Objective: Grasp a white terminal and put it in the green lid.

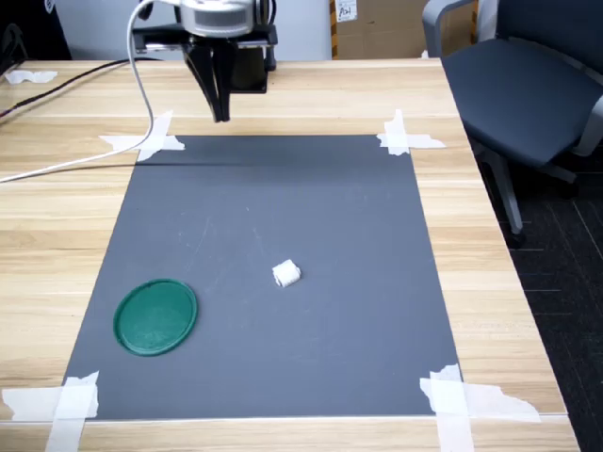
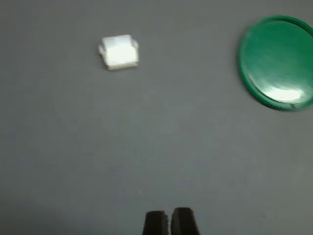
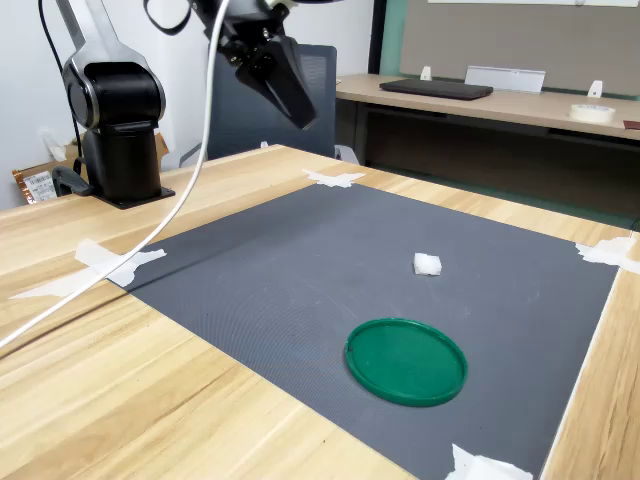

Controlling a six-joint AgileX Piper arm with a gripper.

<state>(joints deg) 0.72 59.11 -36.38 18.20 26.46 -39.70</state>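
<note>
White terminal (image 1: 286, 274): loose near the middle of the grey mat (image 1: 311, 207), well apart from the pincer (image 1: 221, 115) and untouched. Green lid (image 1: 155, 316): flat on the same mat, toward the first exterior view's lower left, apart from the terminal, nothing inside.

Step in hand: the approach, barely begun. Pincer high above the mat's far edge, tips pressed together or very nearly so, holding nothing; wrist view too blurred at the tips to settle whether a sliver of gap remains.

Next move, by judgement: spread the tips, travel over the terminal, square the jaws to its flat sides, descend until straddling it, then close. Small, light piece, so likely to skid if nudged off-centre.
</note>
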